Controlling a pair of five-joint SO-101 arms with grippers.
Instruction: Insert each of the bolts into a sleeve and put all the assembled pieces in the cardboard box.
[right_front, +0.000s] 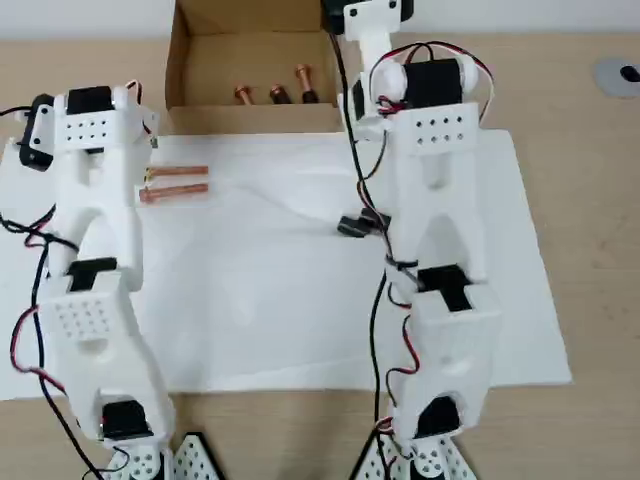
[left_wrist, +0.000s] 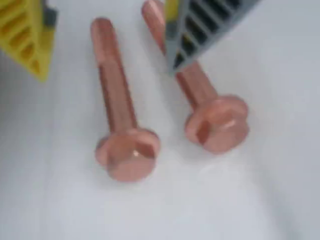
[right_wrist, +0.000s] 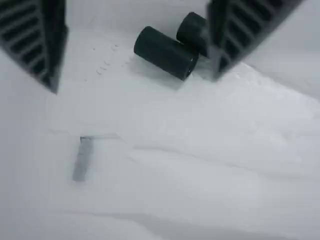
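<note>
The surface (right_front: 580, 150) is light brown wood, and a big white sheet (right_front: 280, 300) lies on it under both arms. At the far edge of the sheet stands the cardboard box (right_front: 180, 70), open at the top. Three finished pieces (right_front: 275, 94) lie in a row inside it, each a copper bolt in a dark sleeve.

Two bolts (right_front: 178, 172) lie side by side on the white sheet, close to the left arm and a little way from the box. They do not touch each other. In the left wrist view their round heads point toward the camera.

The left hand (left_wrist: 107, 70) hangs just above them. It is open and has hold of nothing. Its yellow finger (left_wrist: 27, 40) is off to one side. The first bolt (left_wrist: 117, 100) lies in the gap between the fingers. The grey finger (left_wrist: 200, 30) sits in front of the second bolt (left_wrist: 210, 110), and I cannot tell if it touches it.

Two black sleeves (right_front: 355, 226) lie on the white sheet near the middle, next to the right arm. The right hand (right_wrist: 136, 80) is over the sheet, opened wide, with nothing in it. One sleeve (right_wrist: 165, 52) lies between its dark fingers (right_wrist: 45, 45), and the other sleeve (right_wrist: 192, 27) lies right beside it, partly hidden by a finger. A small grey mark (right_wrist: 82, 157) is on the sheet nearby.
</note>
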